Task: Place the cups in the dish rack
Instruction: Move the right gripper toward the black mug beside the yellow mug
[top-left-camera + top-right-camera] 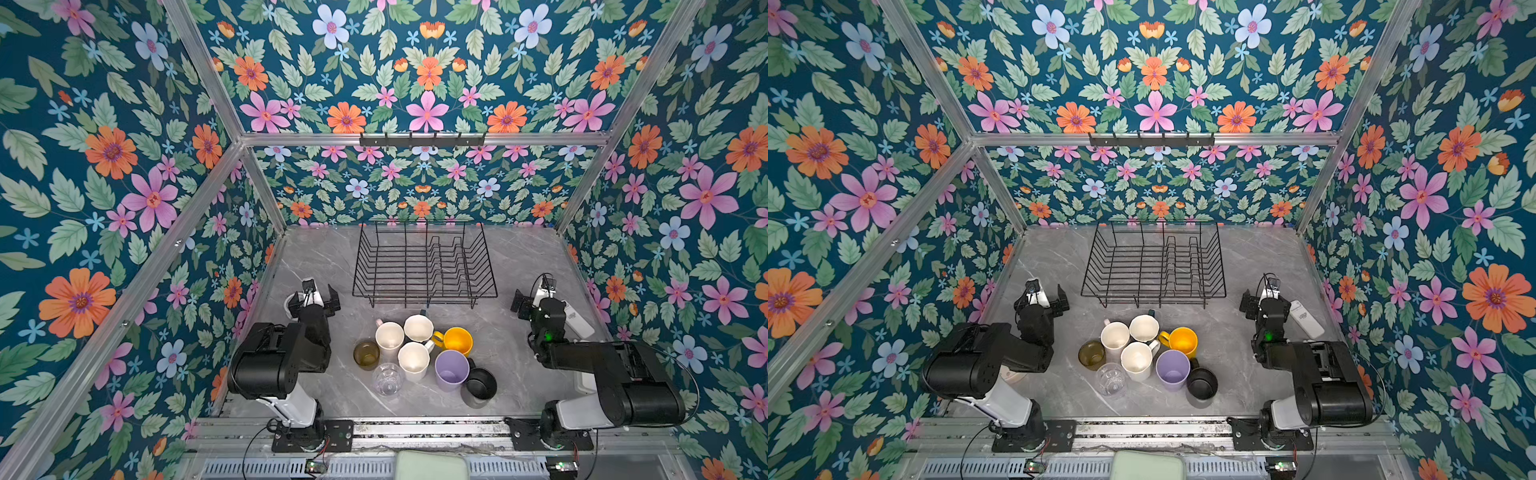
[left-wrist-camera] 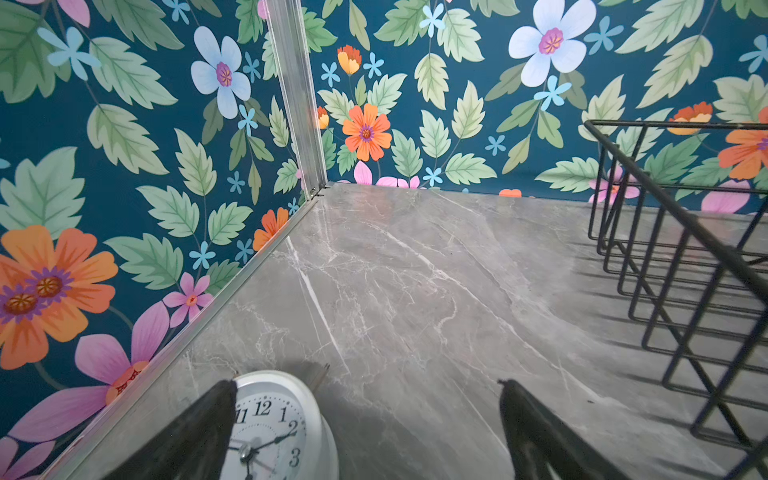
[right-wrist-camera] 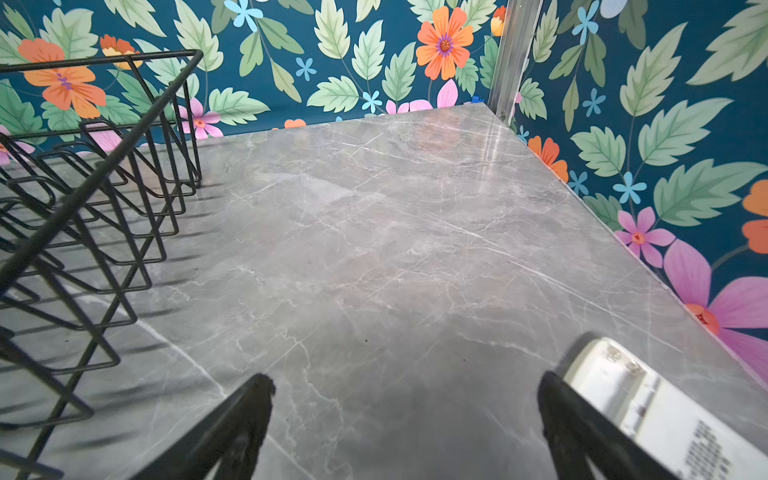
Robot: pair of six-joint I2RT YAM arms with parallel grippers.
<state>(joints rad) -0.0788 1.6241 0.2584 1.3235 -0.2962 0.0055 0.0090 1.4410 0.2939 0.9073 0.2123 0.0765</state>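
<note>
Empty rack (image 1: 424,296); left gripper (image 2: 368,386) and right gripper (image 3: 405,380) stood wide, holding nothing.
You had cups (image 1: 415,357) packed touching by the counter (image 1: 519,257) front edge; a finger wedging in could have toppled neighbours.

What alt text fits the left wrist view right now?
The left end effector, open and holding nothing, hovers over bare grey marble tabletop. A white clock sits partly behind one finger; part of the black wire dish rack, nothing in it, stands nearby before floral wallpaper.
</note>
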